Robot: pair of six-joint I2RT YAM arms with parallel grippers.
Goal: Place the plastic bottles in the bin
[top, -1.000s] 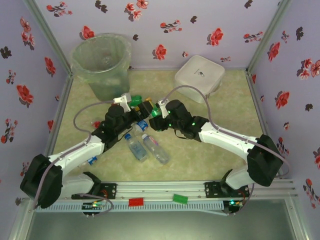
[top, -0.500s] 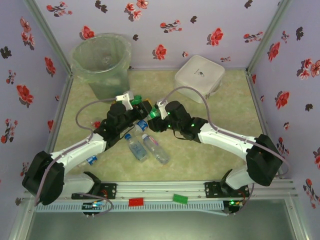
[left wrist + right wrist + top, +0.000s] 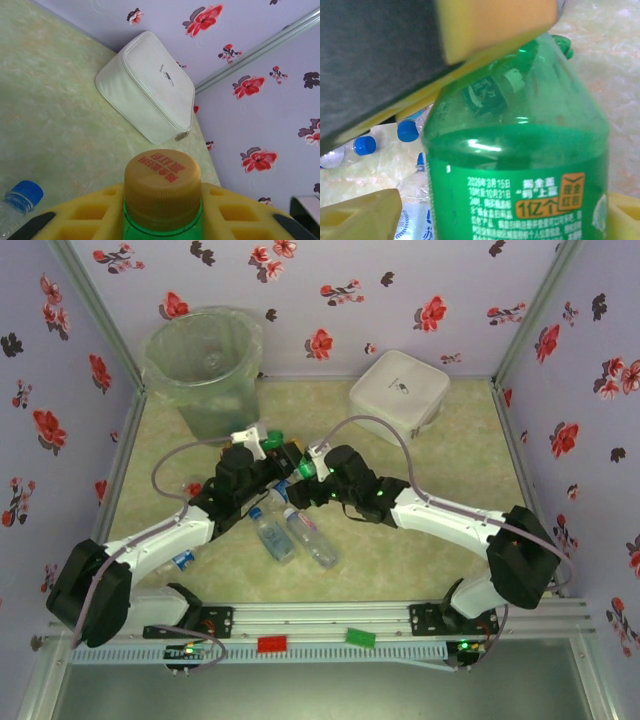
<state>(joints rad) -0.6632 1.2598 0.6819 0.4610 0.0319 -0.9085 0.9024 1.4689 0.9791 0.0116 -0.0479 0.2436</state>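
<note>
Nearest the bases: a clear bottle (image 3: 270, 537) lies on the table (image 3: 450, 450), with a 2nd one (image 3: 313, 541) just beside it. Both are loose, under the arms.

Mid-table: both grippers meet on 1 green bottle (image 3: 520, 165).
- left gripper (image 3: 162, 215): closed on the neck, yellow pads (image 3: 90, 212) clamped right under the orange-yellow cap (image 3: 162, 180). It has the bottle.
- right gripper (image 3: 492, 220): jaws wide, 1 pad at each side of the body. There's a clear gap on 1 side; can't tell whether the other pad touches. It holds nothing.

This reads as a handover, and the left arm owns the bottle now.

Far left corner: the bin (image 3: 205, 390), tall, lined with a bag, well apart from the grippers. Far right: the white box (image 3: 398, 390), not the target.

How I'd run this step:
1. Right arm backs straight out along its own axis, jaws kept wide so no pad drags the body sideways.
2. Left arm waits for right to clear. A neck grip lets the bottle pivot, so any side knock can twist it loose.
3. Lift before swinging, since loose bottles lie right below.
4. Swing slowly to the far left and bring the whole bottle above the rim, not only the cap.
5. Open over the middle of the bin, away from the bag's edge.

Risk: the body hits the rim on approach and levers out of the pads.
</note>
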